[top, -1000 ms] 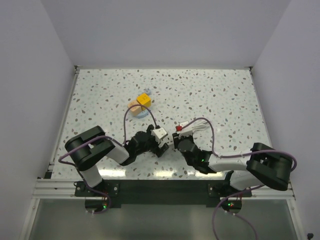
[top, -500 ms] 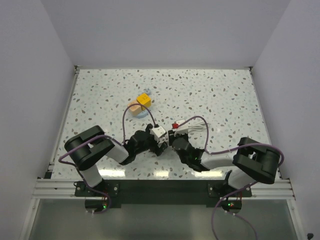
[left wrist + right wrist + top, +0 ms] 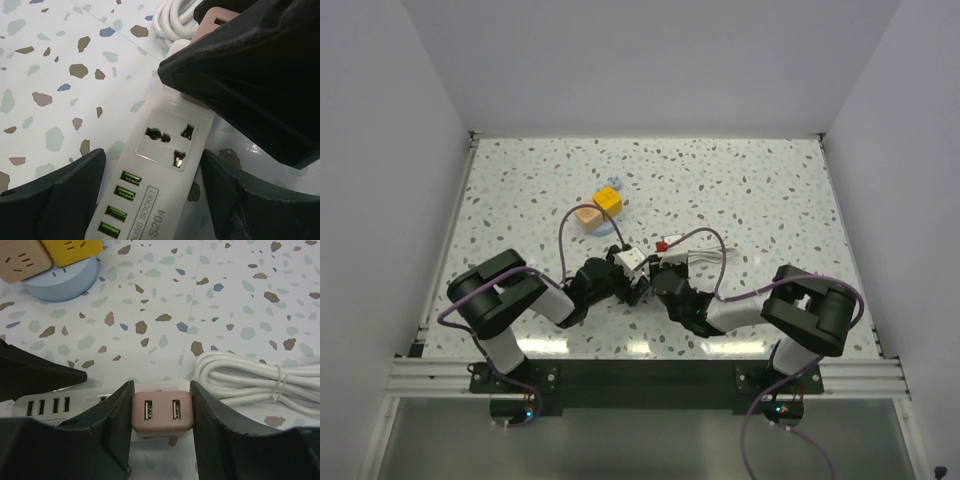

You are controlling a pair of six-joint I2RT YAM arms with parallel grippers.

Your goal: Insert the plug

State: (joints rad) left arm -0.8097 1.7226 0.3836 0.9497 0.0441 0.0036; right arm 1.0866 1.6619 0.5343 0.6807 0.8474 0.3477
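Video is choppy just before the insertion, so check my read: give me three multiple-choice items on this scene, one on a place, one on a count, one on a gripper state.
1. In the right wrist view, where is the bundled white cord relative to the plug?
A) to its right
B) to its left
C) draped over it

2. How many green USB ports show on the power strip in the left wrist view?
A) two
B) four
C) six

3. What is the right gripper doing?
A) open, clear of the plug
B) shut on the plug
C) shut on nothing

Answers:
1 A: the coils lie right of the pink block.
2 B: four green slots sit in a row.
3 B: both fingers press against the plug's sides.
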